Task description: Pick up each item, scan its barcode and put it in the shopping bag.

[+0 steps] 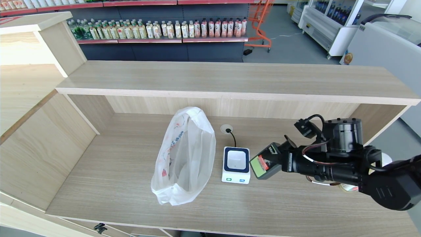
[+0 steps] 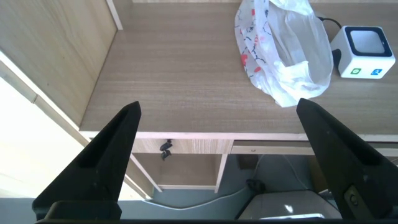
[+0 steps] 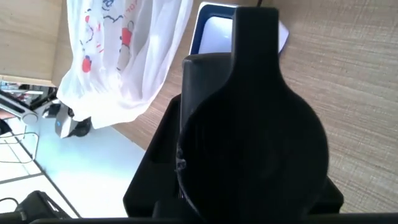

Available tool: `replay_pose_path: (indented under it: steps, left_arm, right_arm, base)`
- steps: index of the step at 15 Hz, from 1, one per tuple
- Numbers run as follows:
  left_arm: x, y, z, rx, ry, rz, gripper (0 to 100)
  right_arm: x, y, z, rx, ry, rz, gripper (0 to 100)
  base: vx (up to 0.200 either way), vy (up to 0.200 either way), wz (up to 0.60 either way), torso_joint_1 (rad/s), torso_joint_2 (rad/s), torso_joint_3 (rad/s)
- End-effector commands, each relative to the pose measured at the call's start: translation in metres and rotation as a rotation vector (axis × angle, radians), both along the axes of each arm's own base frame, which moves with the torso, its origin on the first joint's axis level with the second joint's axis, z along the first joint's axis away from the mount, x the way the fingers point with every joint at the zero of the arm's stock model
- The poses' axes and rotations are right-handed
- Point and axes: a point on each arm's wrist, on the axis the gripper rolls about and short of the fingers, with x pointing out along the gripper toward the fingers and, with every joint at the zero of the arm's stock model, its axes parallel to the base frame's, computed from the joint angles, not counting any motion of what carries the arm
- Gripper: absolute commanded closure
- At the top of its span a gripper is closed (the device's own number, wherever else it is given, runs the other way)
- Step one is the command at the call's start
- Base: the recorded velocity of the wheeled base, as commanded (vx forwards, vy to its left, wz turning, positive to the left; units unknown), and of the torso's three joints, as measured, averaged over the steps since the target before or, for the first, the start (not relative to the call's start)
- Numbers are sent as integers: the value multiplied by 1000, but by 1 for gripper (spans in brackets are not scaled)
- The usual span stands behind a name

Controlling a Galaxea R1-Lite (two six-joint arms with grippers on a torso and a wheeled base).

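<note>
Scanner (image 1: pixel 235 164) sits just right of the shopping bag (image 1: pixel 184 158) on the counter (image 1: pixel 115 184). Right gripper (image 1: pixel 280 156) clamps a dark box (image 1: pixel 264 163) just right of the scanner; left gripper (image 2: pixel 219 124) gapes wide, empty.

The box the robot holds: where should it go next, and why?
Probably a little left, over the scanner. The right end effector holds the box just beside the scanner, not above it; the shopping bag waits farther left.

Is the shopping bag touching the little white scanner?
Apart. In the head view, a strip of bare counter shows between the shopping bag and the scanner, so they sit side by side with a gap.
</note>
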Motion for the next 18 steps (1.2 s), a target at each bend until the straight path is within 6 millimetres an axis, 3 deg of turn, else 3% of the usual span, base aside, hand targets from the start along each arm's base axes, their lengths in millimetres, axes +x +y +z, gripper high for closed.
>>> replay_pose_path:
  steps: [1,10,18]
  left_arm:
    - [0,0,0,1,0,0,0]
    - [0,0,0,-1,0,0,0]
    - [0,0,0,-1,0,0,0]
  right_arm:
    - [12,15,-16,-20,33,19,100]
    - [45,50,-27,-33,3,26,100]
    - [56,65,-37,-42,-4,53,100]
  base:
    - [0,0,0,0,0,0]
    - [0,0,0,0,0,0]
    - [0,0,0,0,0,0]
